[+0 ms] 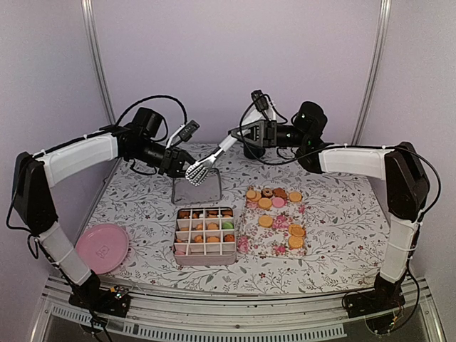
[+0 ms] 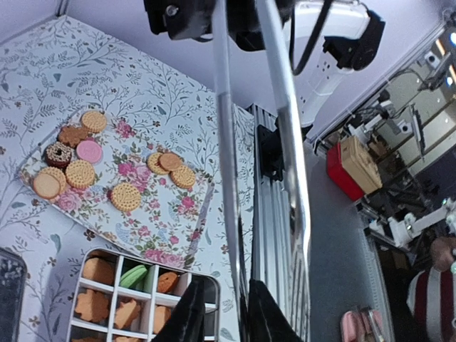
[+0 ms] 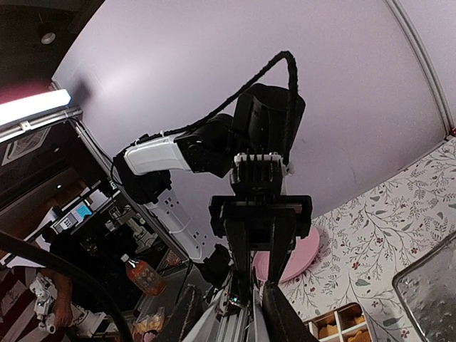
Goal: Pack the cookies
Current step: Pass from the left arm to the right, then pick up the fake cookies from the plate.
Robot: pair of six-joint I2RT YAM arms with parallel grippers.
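Several round cookies, orange-tan, pink and dark brown, lie on a floral tray; they also show in the left wrist view. A white divided box beside the tray holds more cookies, one of them green. Metal tongs hang in the air behind the box, between both grippers. My right gripper is shut on their handle end. My left gripper is shut near their toothed heads; in its wrist view the tong bars run from its fingers up to the right gripper.
A big pink plate sits at the near left. A grey metal lid stands just behind the box, under the tongs. The table's near edge has an aluminium rail. Purple walls close the back and sides.
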